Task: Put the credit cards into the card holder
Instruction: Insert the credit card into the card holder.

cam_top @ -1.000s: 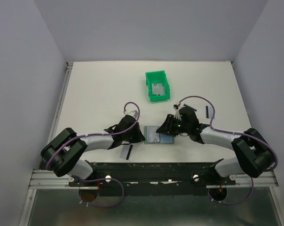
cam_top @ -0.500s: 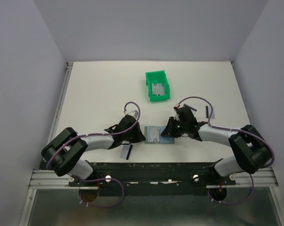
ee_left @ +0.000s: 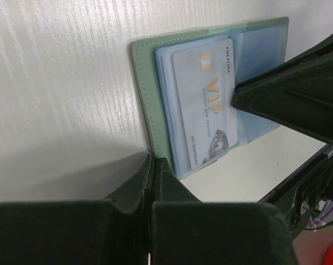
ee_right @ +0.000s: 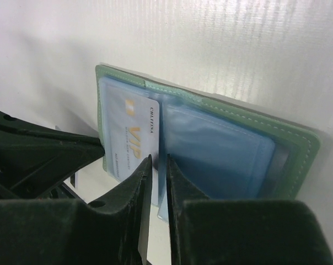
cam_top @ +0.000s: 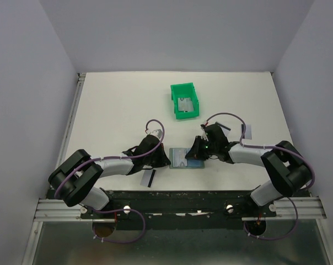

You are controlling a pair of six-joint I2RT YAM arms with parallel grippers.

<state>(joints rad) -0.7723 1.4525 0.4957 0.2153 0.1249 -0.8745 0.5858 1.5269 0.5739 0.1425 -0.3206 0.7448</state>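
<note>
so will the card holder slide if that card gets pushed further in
Probably, unaided: the card holder looks thin and light on a smooth table. The left gripper at its edge should brace it. Its soft pockets may buckle against the stiff-looking card.

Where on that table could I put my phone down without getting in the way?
Best is the bare table left of the green bin, up to the left edge; also right of the bin. Crowded: the near middle, where left gripper and right gripper meet at the card holder.

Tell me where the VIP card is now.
In the top view, the VIP card lies on the left half of the open holder, between the left end effector and the right end effector.
</note>
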